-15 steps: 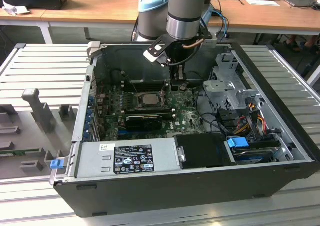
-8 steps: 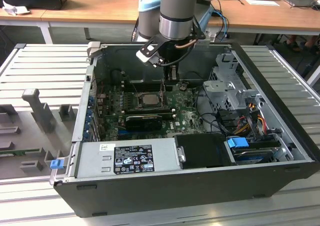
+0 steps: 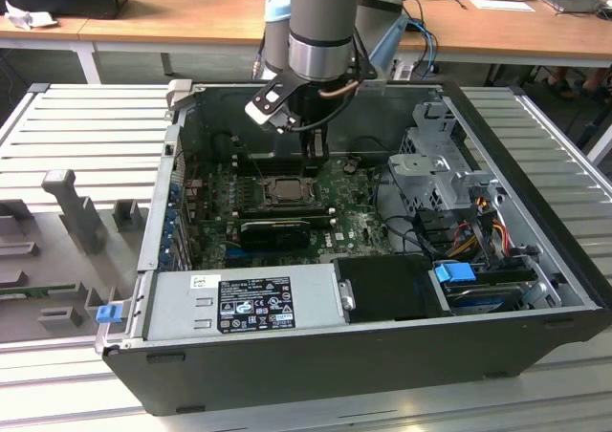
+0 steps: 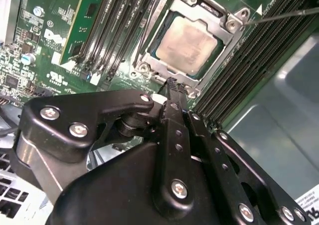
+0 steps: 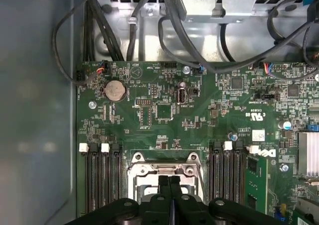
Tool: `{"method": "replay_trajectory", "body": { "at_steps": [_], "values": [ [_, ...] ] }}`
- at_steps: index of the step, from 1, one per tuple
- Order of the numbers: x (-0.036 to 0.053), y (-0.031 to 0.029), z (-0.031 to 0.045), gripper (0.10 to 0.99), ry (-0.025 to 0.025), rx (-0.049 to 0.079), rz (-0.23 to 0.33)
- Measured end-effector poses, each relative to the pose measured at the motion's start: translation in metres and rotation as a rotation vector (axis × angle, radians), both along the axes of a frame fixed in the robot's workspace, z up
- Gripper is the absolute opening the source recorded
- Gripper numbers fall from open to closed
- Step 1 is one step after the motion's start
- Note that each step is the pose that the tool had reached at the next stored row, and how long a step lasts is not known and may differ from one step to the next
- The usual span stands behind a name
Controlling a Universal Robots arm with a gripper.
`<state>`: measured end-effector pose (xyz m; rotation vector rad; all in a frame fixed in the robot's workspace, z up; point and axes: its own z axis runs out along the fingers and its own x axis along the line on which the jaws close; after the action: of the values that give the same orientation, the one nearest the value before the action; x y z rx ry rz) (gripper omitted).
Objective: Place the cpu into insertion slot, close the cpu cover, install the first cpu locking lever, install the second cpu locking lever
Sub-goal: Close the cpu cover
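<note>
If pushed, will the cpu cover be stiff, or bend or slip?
The cpu cover is a thin metal frame, so probably slightly springy. It lies flat around the cpu, so it likely will not shift. Bare metal may be slippery.

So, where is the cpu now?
In the second wrist view the cpu sits framed by the cpu cover, between two banks of long black slots.
</note>
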<state>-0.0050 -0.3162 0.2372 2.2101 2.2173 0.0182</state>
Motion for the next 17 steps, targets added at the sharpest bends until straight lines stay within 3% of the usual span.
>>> {"method": "replay_trajectory", "body": {
  "at_steps": [4, 9, 13, 17],
  "values": [
    [-0.004, 0.0, -0.0046, 0.106, 0.0001, 0.0, 0.025],
    [-0.0062, 0.0, -0.0159, 0.106, 0.0, 0.0, 0.052],
    [-0.0197, 0.0, -0.0166, 0.106, 0.0001, 0.0, 0.059],
    [-0.0255, 0.0, -0.0166, 0.106, 0.0, 0.0, 0.059]
  ]
}}
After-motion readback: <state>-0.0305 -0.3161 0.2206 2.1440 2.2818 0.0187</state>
